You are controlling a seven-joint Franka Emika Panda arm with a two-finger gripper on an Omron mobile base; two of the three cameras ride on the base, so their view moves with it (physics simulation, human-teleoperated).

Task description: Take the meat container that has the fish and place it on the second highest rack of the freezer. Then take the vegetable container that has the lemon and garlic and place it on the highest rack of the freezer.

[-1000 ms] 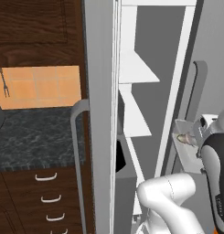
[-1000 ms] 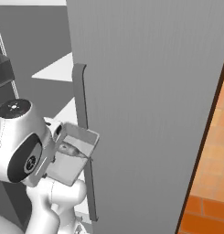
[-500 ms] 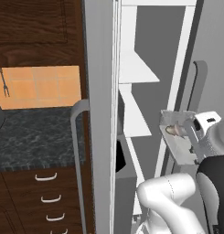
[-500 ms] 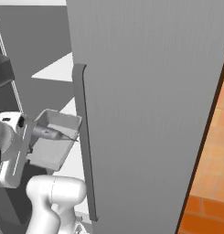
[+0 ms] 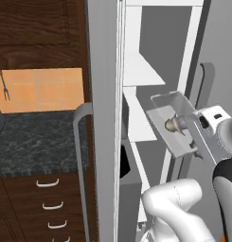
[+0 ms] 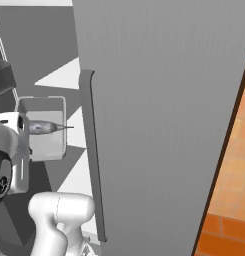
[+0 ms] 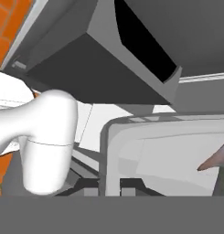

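Observation:
The meat container (image 5: 161,115), a small grey straight-walled tray, hangs in the air in front of the open freezer, tipped so its inside faces the cameras. The silvery fish (image 5: 176,124) lies in it. My gripper (image 5: 189,125) is shut on the tray's wall. From the right base view the meat container (image 6: 42,145), the fish (image 6: 43,128) and the gripper (image 6: 25,131) sit left of the door handle. In the hand view the fingertips (image 7: 87,185) clamp the meat container (image 7: 154,155), and the fish (image 7: 215,160) tail shows at the right. The vegetable container, lemon and garlic are out of view.
White freezer racks (image 5: 140,75) step up behind the tray. The grey neighbouring door (image 6: 164,110) with its long handle (image 6: 91,150) stands closed at the right. A dark counter (image 5: 37,142) with drawers and another handle (image 5: 79,160) lie left.
The arm has carried the meat container with the fish up and to the left, closer to the freezer racks. The hand has turned, and the tray now faces the cameras more squarely.

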